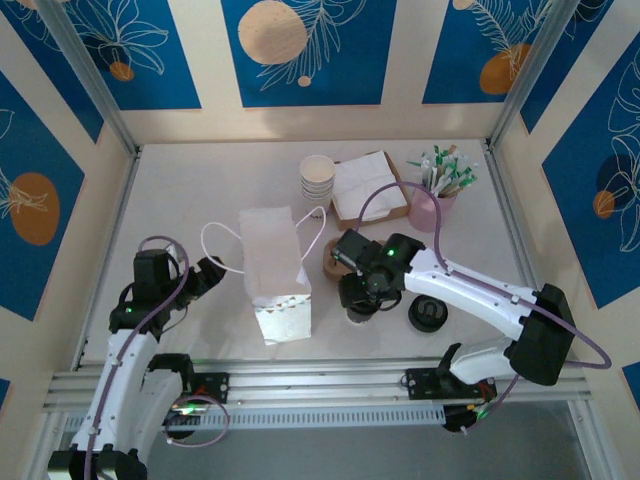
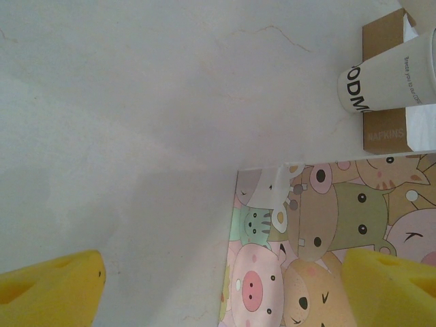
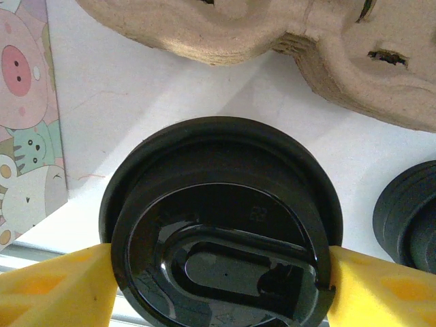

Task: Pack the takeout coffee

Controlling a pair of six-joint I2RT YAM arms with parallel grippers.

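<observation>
Nearest me, at about 7 o'clock on the desk [image 1: 190, 190], the left claw [image 1: 208, 272] hung low with its yellow pads [image 2: 48, 289] wide apart and nothing between them. It pointed toward the paper bag [image 1: 275, 265], which stood upright in the middle of the desk, with its white loop handles out to the left and right and its cartoon-animal print showing in the left wrist view.

At 4 o'clock from the bag the right claw [image 1: 362, 300] was down over a black lid [image 3: 218, 225]. Its pads [image 3: 51, 286] met the lid's rim on both sides, so as far as I could see it was closing on the lid, which sat upright with the sip opening toward the wrist. A second lid [image 1: 427, 314] lay just beside it at 3 o'clock, apart from the first.

Beyond the first lid, at 12 o'clock from it, sat the brown pulp carrier [image 1: 333, 262] – close to the bag's right edge.

Farther back, near the wall, a stack of paper cups [image 1: 317, 178] stood at 12 o'clock. The napkin box [image 1: 370, 190] was just beside it at 1 o'clock. A pink cup [image 1: 433, 208] full of stir sticks stood right of the box – its sticks leaning toward 2 o'clock.
</observation>
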